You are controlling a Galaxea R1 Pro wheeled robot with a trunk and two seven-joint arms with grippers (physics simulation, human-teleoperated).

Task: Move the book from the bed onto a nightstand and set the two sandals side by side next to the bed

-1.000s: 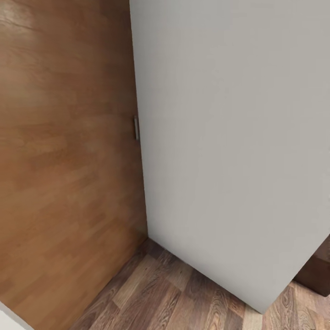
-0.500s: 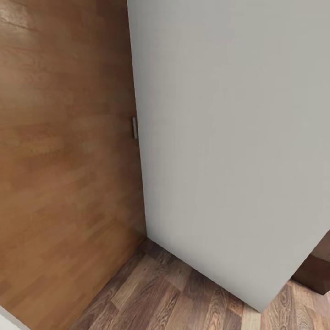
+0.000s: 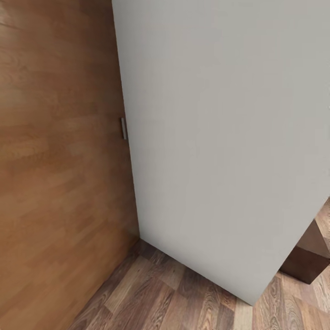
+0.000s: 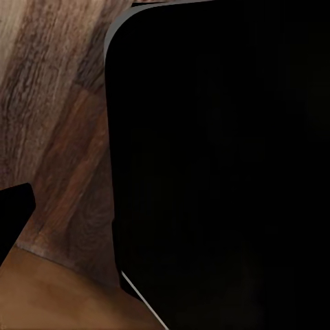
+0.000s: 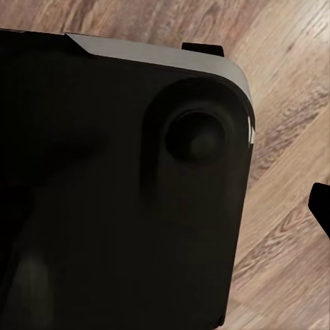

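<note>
Head view: white wall (image 3: 220, 137) meets an orange-brown wooden door (image 3: 59, 160) with a small metal hinge (image 3: 123, 128). Plank floor (image 3: 174, 298) below. Dark brown furniture corner (image 3: 309, 259) at right, type unclear. Wrist views: dark robot body (image 5: 117, 199) over floor; state of either pincer cannot be told.

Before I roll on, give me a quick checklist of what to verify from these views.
1. Path ahead: not ok, a white wall and a wooden door stand close in front.
2. Floor at the wall's foot: ok, bare planks.
3. Dark wooden furniture corner past the wall's edge: cannot tell what it is.
4. Book and sandals located: cannot tell.
5. Hands open or shut: cannot tell; both wrist views look onto the robot's black body.
</note>
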